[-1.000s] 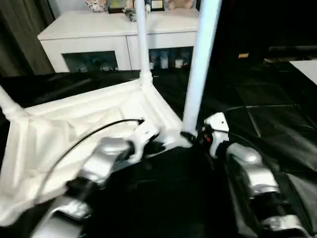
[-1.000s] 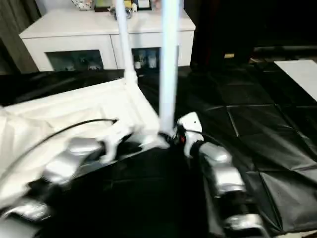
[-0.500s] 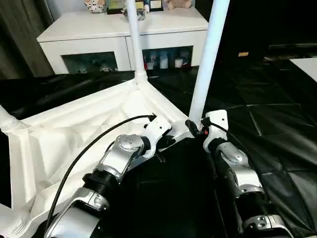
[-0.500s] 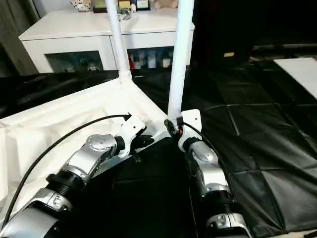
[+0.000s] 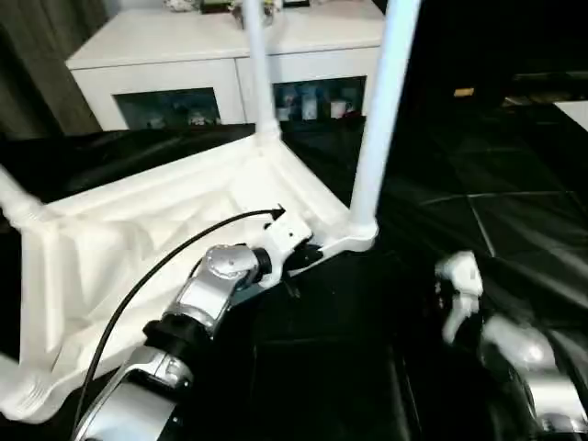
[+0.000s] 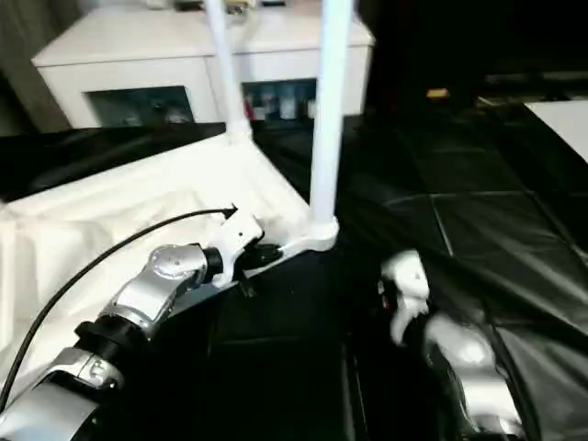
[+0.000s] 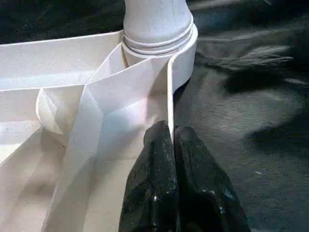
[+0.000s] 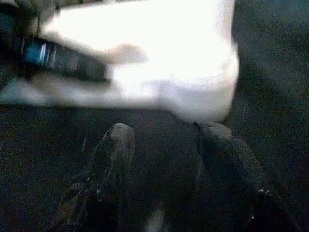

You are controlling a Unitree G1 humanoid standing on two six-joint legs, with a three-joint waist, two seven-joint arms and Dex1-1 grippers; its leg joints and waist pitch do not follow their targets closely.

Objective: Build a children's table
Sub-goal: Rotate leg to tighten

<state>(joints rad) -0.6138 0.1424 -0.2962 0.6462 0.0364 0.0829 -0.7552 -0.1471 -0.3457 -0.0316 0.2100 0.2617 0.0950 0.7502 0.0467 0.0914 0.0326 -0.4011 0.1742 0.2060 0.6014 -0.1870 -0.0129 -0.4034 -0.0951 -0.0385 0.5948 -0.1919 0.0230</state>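
The children's table (image 5: 138, 239) lies upside down on the black sheet, ribbed underside up. One white leg (image 5: 372, 119) stands screwed into the near right corner, another leg (image 5: 260, 73) rises at the far corner, and a third leg (image 5: 14, 197) shows at the left. My left gripper (image 7: 171, 140) is shut on the thin rim of the top, just short of the near leg's socket (image 7: 157, 21). My right gripper (image 8: 166, 140) hangs open and empty, a short way back from that corner (image 8: 207, 96).
A white cabinet (image 5: 230, 64) with glass doors stands behind the table. Black quilted sheeting (image 5: 496, 202) covers the floor to the right. A black cable (image 5: 184, 248) loops over my left forearm. A white edge (image 5: 574, 115) shows far right.
My right gripper has drawn back from the base of the near leg, toward me and to the right. The left gripper stays on the rim. The camera has shifted.
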